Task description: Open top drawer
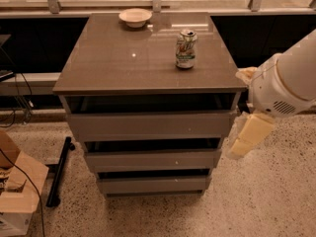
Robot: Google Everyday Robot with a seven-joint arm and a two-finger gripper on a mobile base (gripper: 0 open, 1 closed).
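Note:
The top drawer (148, 125) is the uppermost of three stacked grey-brown fronts in the cabinet at the centre of the camera view. Its flat, handleless panel sits below a dark gap under the cabinet top (113, 58). My gripper (245, 136), cream-coloured, hangs from the white arm (286, 83) at the right. It is just off the right end of the top drawer's front, at about the panel's height. I cannot see contact between it and the panel.
A soda can (185, 49) and a pale bowl (135, 17) stand on the cabinet top. Two narrower drawers (152, 160) lie below. A cardboard box (17, 191), cables and a black bar (59, 169) lie on the speckled floor at left. A railing runs behind.

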